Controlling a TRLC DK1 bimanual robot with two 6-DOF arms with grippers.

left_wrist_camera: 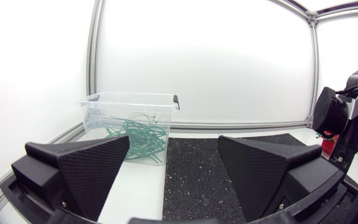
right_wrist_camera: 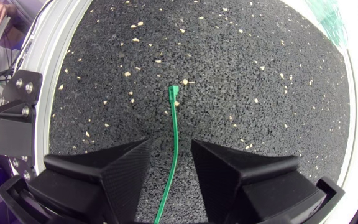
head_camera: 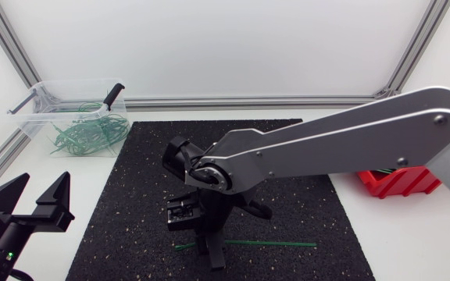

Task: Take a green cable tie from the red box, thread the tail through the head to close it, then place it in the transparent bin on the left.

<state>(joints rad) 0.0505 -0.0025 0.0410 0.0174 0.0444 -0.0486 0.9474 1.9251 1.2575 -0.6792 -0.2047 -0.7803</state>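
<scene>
Straddling a green cable tie (right_wrist_camera: 174, 124) flat on the black mat (right_wrist_camera: 241, 68), right gripper (right_wrist_camera: 171, 148) stands part-open, fingers clear of it; left gripper (left_wrist_camera: 174, 146), wide open and empty, faces the transparent bin (left_wrist_camera: 96, 112) ahead.

Open white table between left gripper (head_camera: 43, 184) and transparent bin (head_camera: 69, 81), right arm (head_camera: 326, 144) across the middle
</scene>
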